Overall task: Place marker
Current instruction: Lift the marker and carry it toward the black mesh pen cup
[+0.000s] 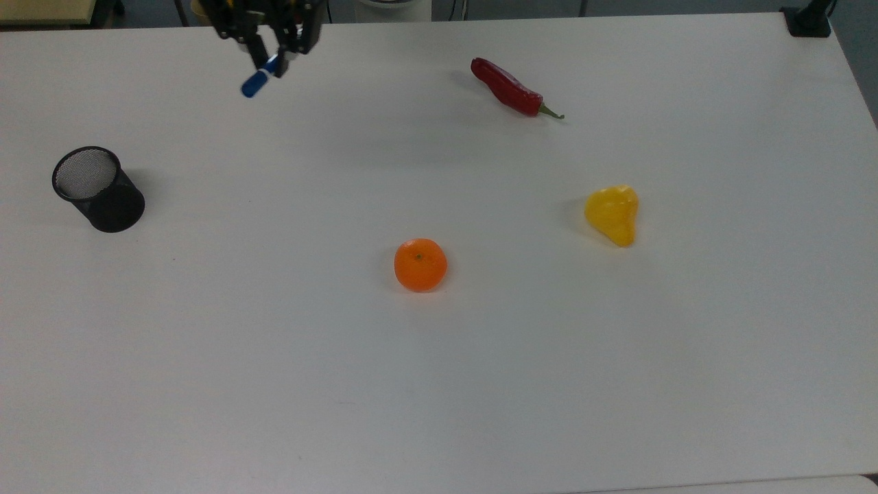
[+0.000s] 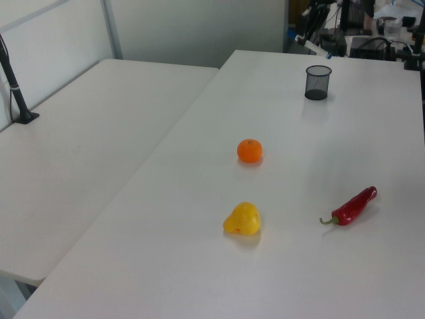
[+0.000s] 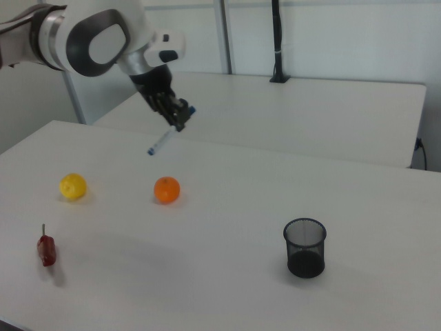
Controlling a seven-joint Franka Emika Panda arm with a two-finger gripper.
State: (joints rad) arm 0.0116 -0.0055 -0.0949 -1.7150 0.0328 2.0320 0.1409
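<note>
Your gripper (image 1: 274,58) is clamped on the marker (image 1: 259,78), holding it in the air above the table (image 1: 439,384) near its far edge in the top view. The marker tilts, blue end up toward the top view's lower left. The mesh cup (image 1: 98,189) stands upright by the table's left edge in the top view, well apart from the marker. The chilli (image 1: 511,89) lies near the far edge, the orange (image 1: 420,264) mid-table, and the yellow fruit (image 1: 612,214) toward the top view's right.

One marker (image 1: 255,82), cup (image 1: 99,189), orange (image 1: 420,265), chilli (image 1: 509,89), pear (image 1: 612,214)
</note>
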